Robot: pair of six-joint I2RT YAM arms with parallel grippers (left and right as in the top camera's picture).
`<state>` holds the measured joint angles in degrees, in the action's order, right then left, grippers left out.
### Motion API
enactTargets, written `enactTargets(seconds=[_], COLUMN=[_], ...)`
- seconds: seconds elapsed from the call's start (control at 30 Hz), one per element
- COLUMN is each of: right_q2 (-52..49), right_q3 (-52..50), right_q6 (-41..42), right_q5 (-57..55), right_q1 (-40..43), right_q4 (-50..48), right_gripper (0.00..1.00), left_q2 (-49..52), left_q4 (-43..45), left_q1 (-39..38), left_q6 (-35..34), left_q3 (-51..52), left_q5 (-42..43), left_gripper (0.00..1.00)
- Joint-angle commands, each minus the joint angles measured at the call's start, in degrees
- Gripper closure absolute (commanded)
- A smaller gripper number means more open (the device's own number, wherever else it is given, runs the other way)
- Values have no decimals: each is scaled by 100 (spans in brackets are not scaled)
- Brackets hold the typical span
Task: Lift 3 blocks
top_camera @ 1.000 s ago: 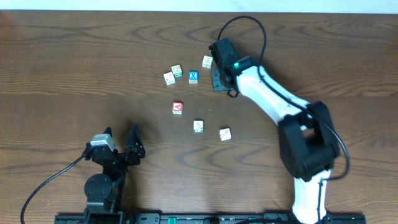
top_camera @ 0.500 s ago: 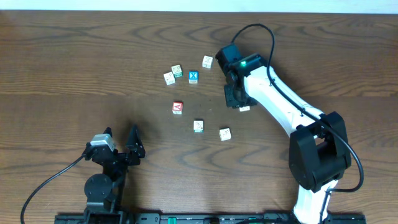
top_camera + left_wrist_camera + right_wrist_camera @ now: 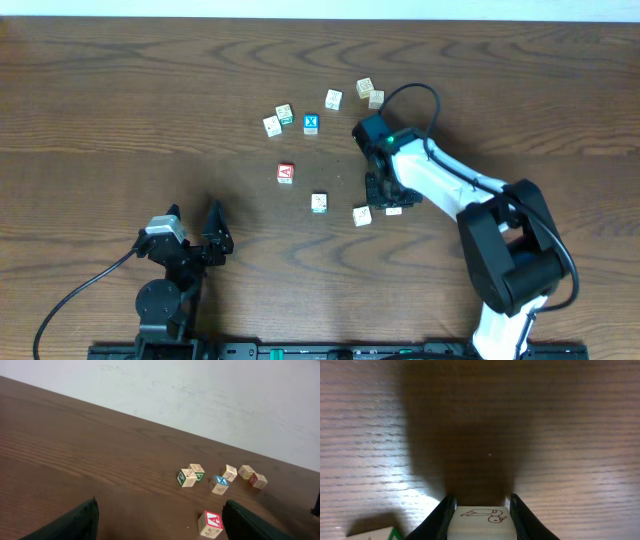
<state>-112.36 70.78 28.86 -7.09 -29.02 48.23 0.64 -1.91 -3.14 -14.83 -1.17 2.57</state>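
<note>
**A:** What is the right gripper [image 3: 481,509] doing?

**B:** It is clenched on a cream cube. In the wrist view this held block [image 3: 481,522] is wedged between the two dark fingers [image 3: 442,517], and a small bird outline is drawn on its upper face.

**A:** Where is it on the table [image 3: 100,100]?

**B:** Seen from overhead, it is at about 4 o'clock from the red cube [image 3: 286,173] marked A, and well apart from it. I can't tell from these angles whether it rests on the wood or hangs just above it.

**A:** What is around it?

**B:** A second block [image 3: 361,215] lies near, at 9 o'clock of the held one. Its green-edged corner shows at the lower left of the wrist view. A third block [image 3: 319,203] sits between 4 and 5 o'clock of the red cube.

**A:** And the other cubes?

**B:** The blue cube [image 3: 311,124] marked X is at 1 o'clock of the red one. Two cream cubes [image 3: 278,120] lie just beside each other at 9 o'clock of the blue cube. A lone cube [image 3: 333,99] sits between 1 and 2 o'clock of it. A far pair [image 3: 370,93] lies at 12 o'clock of the right gripper.

**A:** What about the left gripper [image 3: 192,228]?

**B:** It is released, with its jaws spread wide and only bare wood between them. It sits at 8 o'clock of the red cube, well apart from every cube.
</note>
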Motion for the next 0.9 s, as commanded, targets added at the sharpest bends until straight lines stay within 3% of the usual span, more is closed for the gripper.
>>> enactTargets(seconds=[0.0,0.33,0.47,0.67,0.87], right_q2=[-264,-264,-262,-260,-181], right_q3=[-570,-968,-968,-968,-966], right_q6=[393,389,391,391,389], right_q5=[203,201,203,203,199], right_q1=[-181,-448,-446,-442,-442], right_q4=[-457,-798,-776,-763,-750], right_gripper=[99,99,75,75,64], left_q2=[-31,-31,-31,-31,-31], left_q4=[-225,-225,-225,-225,-225], left_q1=[24,24,24,22,22], left_q6=[13,13,13,13,13], left_q3=[94,94,94,94,94], left_q5=[-177,-177,-177,-177,-177], left_gripper=[20,20,21,20,20])
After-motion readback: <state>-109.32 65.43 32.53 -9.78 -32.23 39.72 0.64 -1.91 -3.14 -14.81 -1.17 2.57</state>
